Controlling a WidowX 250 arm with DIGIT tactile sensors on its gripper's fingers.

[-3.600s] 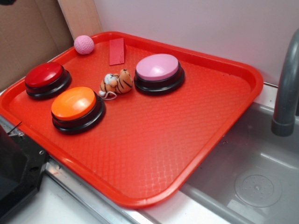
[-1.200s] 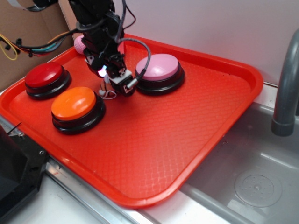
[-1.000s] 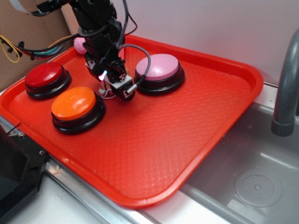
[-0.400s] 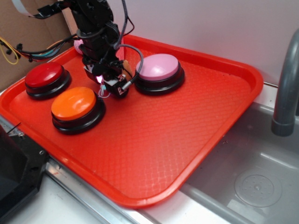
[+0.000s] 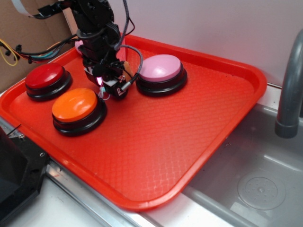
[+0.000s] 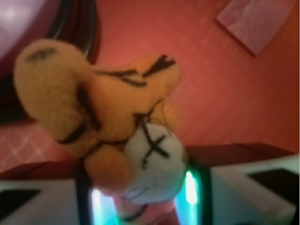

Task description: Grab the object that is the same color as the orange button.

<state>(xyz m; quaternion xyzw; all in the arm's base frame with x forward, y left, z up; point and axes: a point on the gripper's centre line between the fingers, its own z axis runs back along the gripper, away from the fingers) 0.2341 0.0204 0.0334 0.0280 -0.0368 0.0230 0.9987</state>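
The fingers [image 6: 199, 187] are closed around the small plush tiger [image 6: 117, 122], which sits between them near the back left corner of the surface [image 5: 189, 142], between the orange button [image 5: 78, 109] and the pink button [image 5: 161, 73].

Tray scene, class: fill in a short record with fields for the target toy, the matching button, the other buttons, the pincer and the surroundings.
target: plush tiger, orange with black stripes, white face
match: orange button, front left of the red tray
others: red button; pink button
pincer: pincer low between the orange and pink buttons, tiger between its fingers; closure unclear
surroundings: sink, grey faucet
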